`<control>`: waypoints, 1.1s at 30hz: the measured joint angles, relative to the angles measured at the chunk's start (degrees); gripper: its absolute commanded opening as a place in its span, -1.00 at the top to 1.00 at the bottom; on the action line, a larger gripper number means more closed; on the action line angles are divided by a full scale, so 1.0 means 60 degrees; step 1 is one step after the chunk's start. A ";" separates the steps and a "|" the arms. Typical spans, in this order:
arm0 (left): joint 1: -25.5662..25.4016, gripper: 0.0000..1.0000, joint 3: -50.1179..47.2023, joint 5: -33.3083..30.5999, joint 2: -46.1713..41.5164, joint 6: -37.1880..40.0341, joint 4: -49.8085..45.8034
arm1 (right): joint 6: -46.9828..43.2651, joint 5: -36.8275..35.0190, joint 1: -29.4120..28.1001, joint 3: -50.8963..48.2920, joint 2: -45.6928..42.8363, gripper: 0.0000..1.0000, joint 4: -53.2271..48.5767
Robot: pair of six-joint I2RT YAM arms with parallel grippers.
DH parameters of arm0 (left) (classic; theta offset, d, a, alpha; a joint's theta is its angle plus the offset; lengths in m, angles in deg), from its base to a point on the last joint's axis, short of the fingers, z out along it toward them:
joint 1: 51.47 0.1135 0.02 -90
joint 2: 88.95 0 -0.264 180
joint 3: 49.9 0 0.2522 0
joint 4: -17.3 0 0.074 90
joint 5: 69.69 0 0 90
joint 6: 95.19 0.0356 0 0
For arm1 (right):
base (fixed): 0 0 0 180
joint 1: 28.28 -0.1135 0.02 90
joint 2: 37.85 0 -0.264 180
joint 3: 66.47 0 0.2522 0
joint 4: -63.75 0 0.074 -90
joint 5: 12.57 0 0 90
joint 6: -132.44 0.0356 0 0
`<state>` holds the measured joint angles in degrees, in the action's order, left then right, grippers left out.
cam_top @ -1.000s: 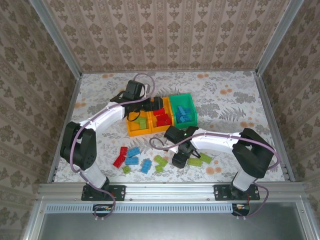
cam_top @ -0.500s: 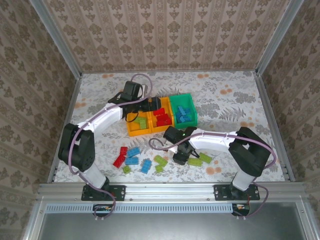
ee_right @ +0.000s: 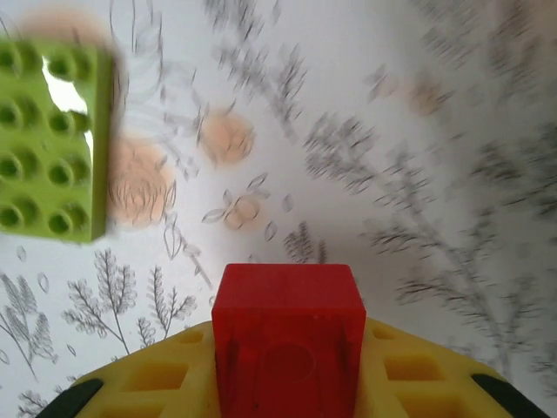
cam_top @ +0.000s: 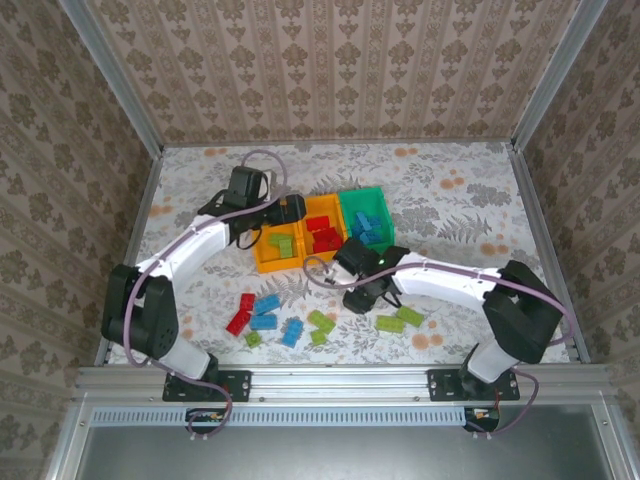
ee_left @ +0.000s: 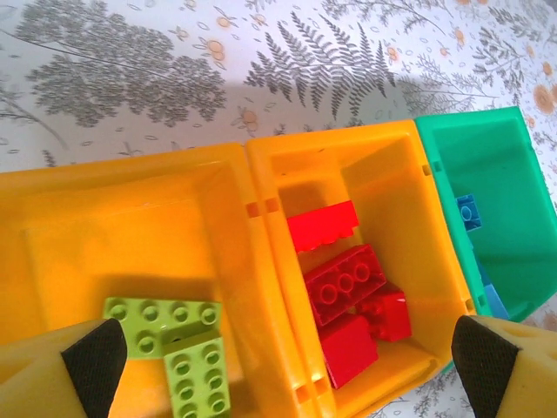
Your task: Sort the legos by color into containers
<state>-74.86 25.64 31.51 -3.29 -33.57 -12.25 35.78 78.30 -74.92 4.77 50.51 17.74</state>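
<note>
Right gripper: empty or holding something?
Holding. In the right wrist view a red lego sits clamped in the right gripper.

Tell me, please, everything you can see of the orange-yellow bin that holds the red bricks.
The middle bin is a small open-topped rectangular box of glossy orange-yellow plastic with thin upright walls. It stands upright on the patterned table, side against side with the other orange-yellow bin on its left and the green bin on its right. About four red bricks lie loosely piled on its floor.
</note>
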 measured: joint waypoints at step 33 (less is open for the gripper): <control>0.0164 -1.00 -0.4437 -0.2277 -0.4295 -0.1996 -0.2783 | 0.5603 0.0616 0.1515 0.6047 0.4860 -0.22 -0.0229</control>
<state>-73.88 -0.98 17.85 -29.06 -45.55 -28.95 69.40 81.99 -65.82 41.05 79.67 16.36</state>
